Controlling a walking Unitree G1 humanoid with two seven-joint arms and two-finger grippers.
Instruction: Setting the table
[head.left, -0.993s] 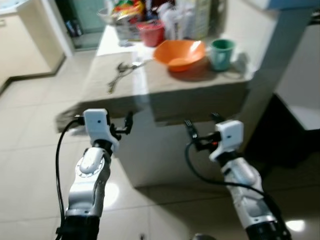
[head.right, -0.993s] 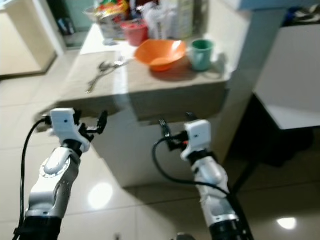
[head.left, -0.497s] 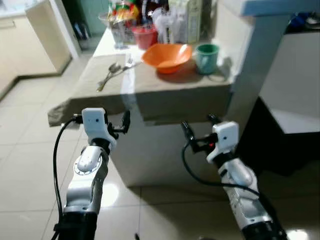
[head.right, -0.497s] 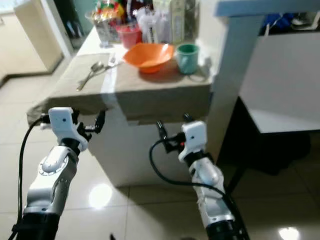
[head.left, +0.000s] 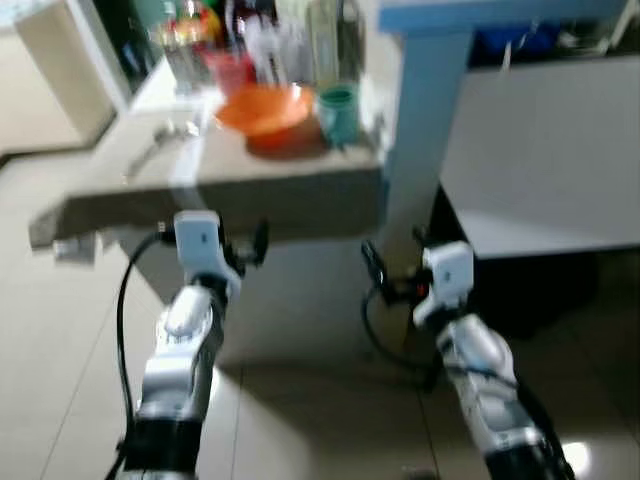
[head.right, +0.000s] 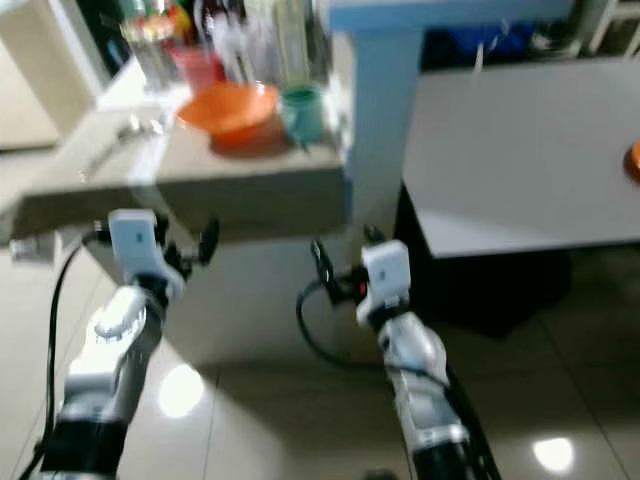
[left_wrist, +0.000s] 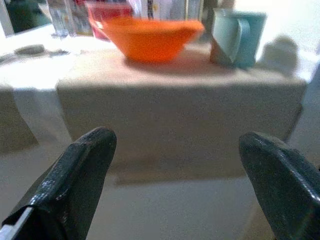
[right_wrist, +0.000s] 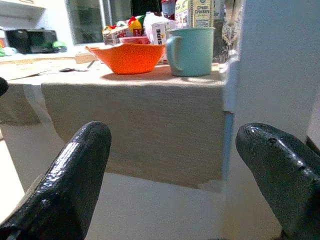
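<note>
An orange bowl (head.left: 262, 108) sits on the beige counter (head.left: 230, 185), with a teal mug (head.left: 338, 100) just to its right. Spoons and a fork (head.left: 160, 140) lie further left on the counter. In the wrist views the orange bowl (right_wrist: 128, 57) and teal mug (right_wrist: 192, 51) stand near the counter's front edge. My left gripper (head.left: 255, 243) is open and empty, below the counter's front edge. My right gripper (head.left: 392, 265) is open and empty too, low beside the blue-topped pillar (head.left: 420, 130).
A red cup (head.left: 228, 70), bottles and cartons (head.left: 300, 35) crowd the back of the counter. A white table (head.right: 520, 150) stands to the right with dark space beneath it. Glossy tiled floor (head.left: 330, 400) lies below. The eye views are blurred.
The whole picture has shifted left and blurred: the camera has turned right, bringing the pillar and white table into view. Both grippers remain open at the same height.
</note>
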